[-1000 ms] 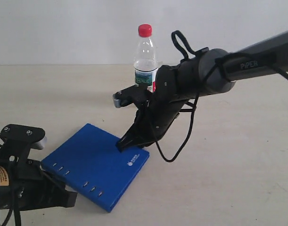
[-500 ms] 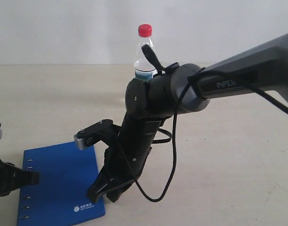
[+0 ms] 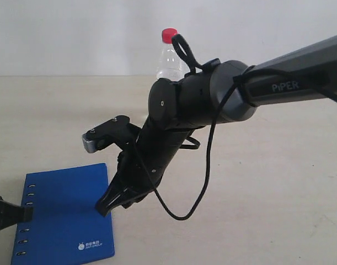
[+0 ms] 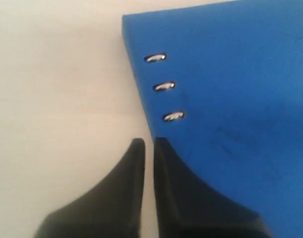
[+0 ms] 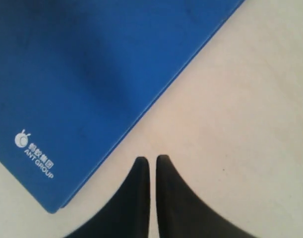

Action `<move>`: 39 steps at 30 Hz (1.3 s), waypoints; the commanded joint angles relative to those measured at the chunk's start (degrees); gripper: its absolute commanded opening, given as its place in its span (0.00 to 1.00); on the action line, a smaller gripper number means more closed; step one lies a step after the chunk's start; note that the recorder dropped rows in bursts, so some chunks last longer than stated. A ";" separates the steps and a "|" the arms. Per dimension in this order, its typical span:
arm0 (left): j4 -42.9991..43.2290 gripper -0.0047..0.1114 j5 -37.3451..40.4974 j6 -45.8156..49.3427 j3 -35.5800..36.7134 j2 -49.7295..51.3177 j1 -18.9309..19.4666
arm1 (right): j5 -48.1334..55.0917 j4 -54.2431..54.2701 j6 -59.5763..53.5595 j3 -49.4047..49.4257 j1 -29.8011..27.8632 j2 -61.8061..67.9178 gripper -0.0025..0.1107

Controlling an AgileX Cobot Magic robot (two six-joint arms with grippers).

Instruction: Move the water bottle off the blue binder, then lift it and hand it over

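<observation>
Water bottle [image 3: 168, 58]: exterior view only; left end effector [image 4: 149, 144], right end effector [image 5: 152, 160] narrow.

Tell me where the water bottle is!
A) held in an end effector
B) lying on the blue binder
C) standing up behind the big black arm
C: the water bottle, red cap up, shows behind the right arm, away from the blue binder. The left end effector and the right end effector are both shut with no bottle between them.
</observation>
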 commanded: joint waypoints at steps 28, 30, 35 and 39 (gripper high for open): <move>3.08 0.08 4.23 -3.26 -11.97 13.64 -5.40 | -1.71 -18.85 27.12 0.16 -5.81 -0.60 0.19; 3.32 0.08 4.61 -3.26 -11.97 14.76 -5.40 | -1.84 -16.29 26.77 0.16 -5.70 -0.60 0.34; 3.46 0.08 8.57 -2.80 -11.97 16.55 -5.52 | 0.51 2.09 12.03 0.81 -5.70 -0.38 0.39; 3.46 0.08 8.83 -2.82 -11.97 16.55 -5.52 | -2.82 9.24 7.55 2.49 -5.70 1.20 0.39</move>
